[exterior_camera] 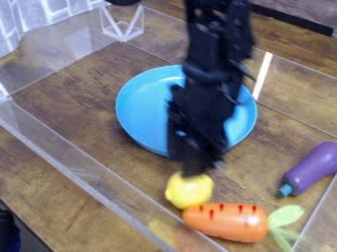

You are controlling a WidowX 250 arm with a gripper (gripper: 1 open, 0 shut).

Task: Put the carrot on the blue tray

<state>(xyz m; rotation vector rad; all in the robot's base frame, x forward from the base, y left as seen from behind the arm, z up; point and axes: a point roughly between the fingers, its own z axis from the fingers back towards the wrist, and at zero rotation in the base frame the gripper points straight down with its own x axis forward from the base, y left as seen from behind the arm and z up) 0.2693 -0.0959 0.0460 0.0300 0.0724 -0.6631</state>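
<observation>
The carrot (224,221), orange with a light green leafy top, lies at the front right of the wooden table, just inside the clear wall. The blue tray (142,110), round with a low rim, sits mid-table behind it. My gripper (198,165) is a motion-blurred dark shape hanging over the tray's front rim, its tips just above the yellow lemon (187,189). Its fingers look apart with nothing between them. The carrot lies a short way in front of and to the right of the tips.
A purple eggplant (312,167) lies at the right edge. A clear plastic wall (79,167) runs along the front and left sides of the work area. The lemon sits between the tray and the carrot.
</observation>
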